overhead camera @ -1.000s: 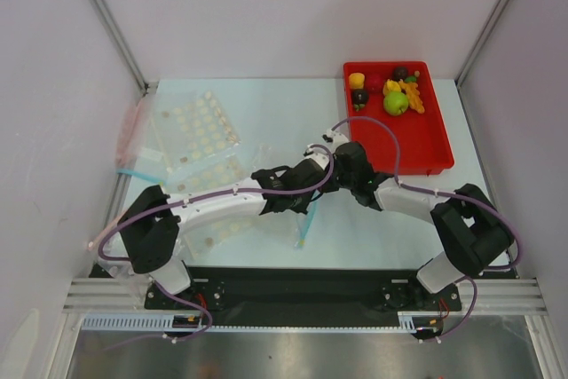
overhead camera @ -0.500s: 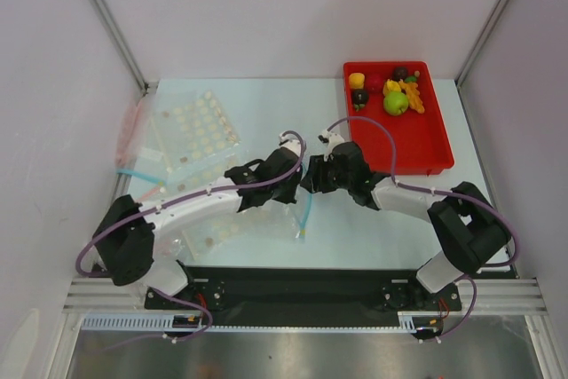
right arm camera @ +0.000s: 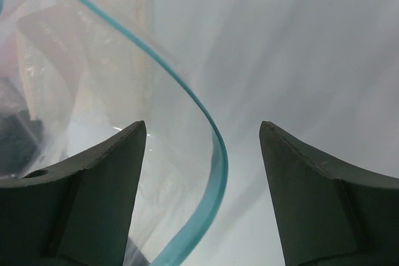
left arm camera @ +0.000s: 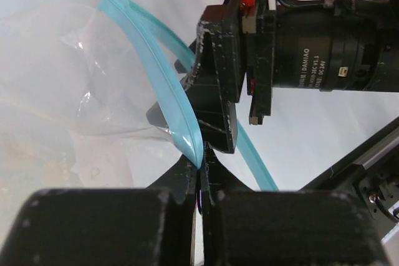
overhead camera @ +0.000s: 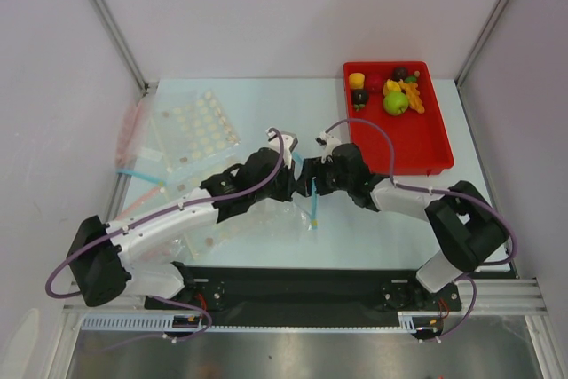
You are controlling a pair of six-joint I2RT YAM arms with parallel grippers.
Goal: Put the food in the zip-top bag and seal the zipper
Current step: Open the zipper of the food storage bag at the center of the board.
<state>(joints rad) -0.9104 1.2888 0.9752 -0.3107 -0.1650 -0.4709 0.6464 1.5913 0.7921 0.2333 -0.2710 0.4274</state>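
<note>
Several food pieces (overhead camera: 396,102) lie in a red tray (overhead camera: 417,144).

I'm driving two arms, the left arm (overhead camera: 164,222) and the right arm (overhead camera: 404,197). Both have white link shells and bulky black joint housings. A purple cable (overhead camera: 359,120) loops loosely along each. A round black motor (left arm camera: 318,51) on the right arm's wrist carries "DAMIAO" in small white letters. The jaws are matte dark wedges, scuffed pale at their edges. A black plate (overhead camera: 293,286) carries both bases.
</note>
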